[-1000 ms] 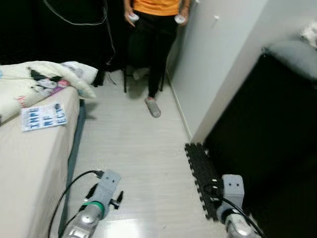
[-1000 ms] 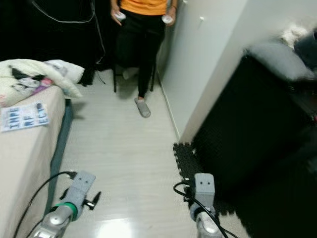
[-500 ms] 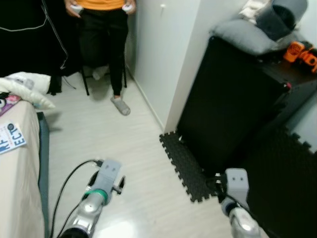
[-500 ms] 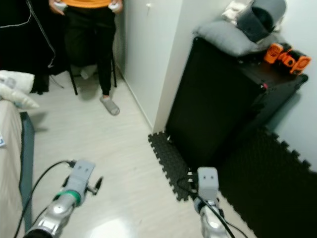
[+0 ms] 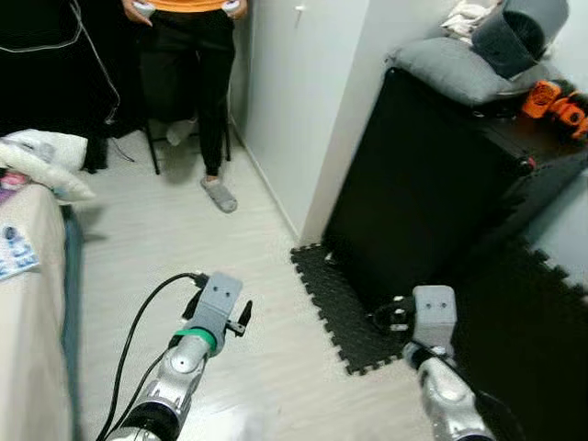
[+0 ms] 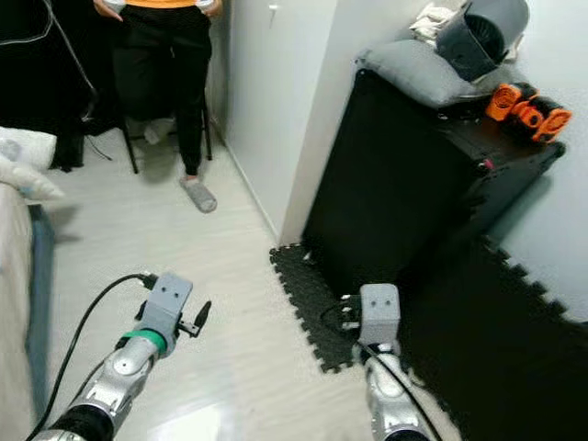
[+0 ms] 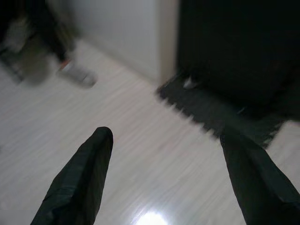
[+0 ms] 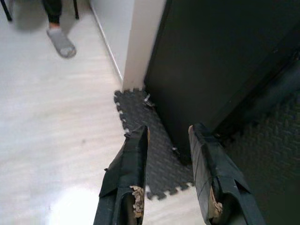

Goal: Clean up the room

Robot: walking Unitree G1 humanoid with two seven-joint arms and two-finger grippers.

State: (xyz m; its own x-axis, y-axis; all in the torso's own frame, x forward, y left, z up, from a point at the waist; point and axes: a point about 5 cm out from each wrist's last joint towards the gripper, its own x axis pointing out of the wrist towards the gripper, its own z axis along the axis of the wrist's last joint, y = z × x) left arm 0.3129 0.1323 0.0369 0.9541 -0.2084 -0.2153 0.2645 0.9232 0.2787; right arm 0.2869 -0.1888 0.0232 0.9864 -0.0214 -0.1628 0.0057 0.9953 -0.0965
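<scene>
I've got a pale wood floor ahead, w/ a black cabinet against the white wall on the right side. On the cabinet top, at its back edge, sit a grey cushion and a dark grey bucket-like item tipped on its side; orange objects sit nr the cabinet's right edge, too small for me to ID. Black foam floor mat w/ puzzle edges runs from the cabinet's base out onto the floor.

Left gripper hangs over bare floor, fingers spread wide apart, nothing between them. Left arm reaches fwd w/ a black cable looping off it. Right gripper is over the mat's corner beside the cabinet, fingers a little apart, holding nothing; pad tips look worn.

A bed runs along the left edge of my view, w/ a white bundle of bedding at its far end and a printed sheet on top nr the bed's edge. A person in an orange top and black trousers stands at the far end of the floor, grey slipper on one foot, small white things in both hands.
</scene>
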